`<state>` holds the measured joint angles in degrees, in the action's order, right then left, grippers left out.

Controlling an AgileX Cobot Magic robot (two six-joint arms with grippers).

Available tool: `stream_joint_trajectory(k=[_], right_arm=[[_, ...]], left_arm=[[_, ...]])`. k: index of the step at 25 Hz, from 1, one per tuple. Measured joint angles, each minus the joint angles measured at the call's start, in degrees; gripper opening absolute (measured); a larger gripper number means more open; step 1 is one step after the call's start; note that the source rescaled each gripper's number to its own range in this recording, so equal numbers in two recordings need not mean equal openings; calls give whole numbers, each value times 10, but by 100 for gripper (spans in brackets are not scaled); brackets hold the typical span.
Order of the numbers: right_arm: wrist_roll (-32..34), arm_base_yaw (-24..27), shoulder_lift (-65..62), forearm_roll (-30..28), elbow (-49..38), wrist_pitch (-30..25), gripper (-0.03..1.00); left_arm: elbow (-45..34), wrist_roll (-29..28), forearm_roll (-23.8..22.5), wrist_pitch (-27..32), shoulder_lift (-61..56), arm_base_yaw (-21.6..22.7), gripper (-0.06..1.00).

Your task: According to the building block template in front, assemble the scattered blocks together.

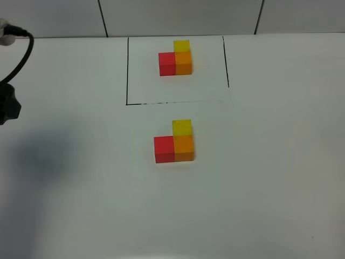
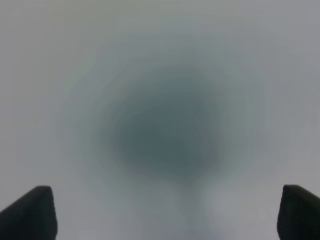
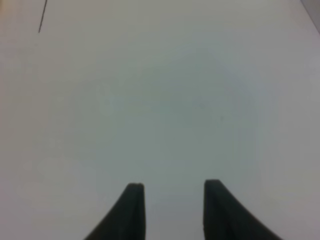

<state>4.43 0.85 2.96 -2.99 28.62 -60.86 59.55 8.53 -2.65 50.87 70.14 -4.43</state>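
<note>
From my remote seat, the overhead view shows a plain white counter. At its far left edge I see only a black cable and a dark piece of the left arm. The left gripper hangs over bare, blurred counter, its two black fingers spread as wide as they go and holding nothing.

In the middle of the counter, toward the back, sits the building block template: three small joined cubes in an L, red beside orange with yellow behind the orange, inside a thin black drawn rectangle. Nearer to me, unframed, are the scattered blocks: a red cube touching an orange cube, a yellow cube touching the orange one's far side. They appear to copy the template.

On the right, the right gripper points at empty counter, holding nothing; its dark fingers show a narrow gap at the tips yet count as closed.

I judge the assembly finished. The next move calls only for keeping both arms clear of the blocks.

I can read no brand, label or writing anywhere.
</note>
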Motion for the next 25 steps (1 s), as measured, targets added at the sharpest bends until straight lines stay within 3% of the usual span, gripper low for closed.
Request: stream_joint_trajectory(k=[10, 18, 25], right_arm=[[0, 0, 0, 0, 0, 0, 0], [0, 0, 0, 0, 0, 0, 0], [0, 0, 0, 0, 0, 0, 0]], left_arm=[[-119, -41, 3, -7, -217, 0, 97], [-177, -46, 55, 3, -359, 0, 94], [-247, -44, 72, 26, -481, 0, 92]])
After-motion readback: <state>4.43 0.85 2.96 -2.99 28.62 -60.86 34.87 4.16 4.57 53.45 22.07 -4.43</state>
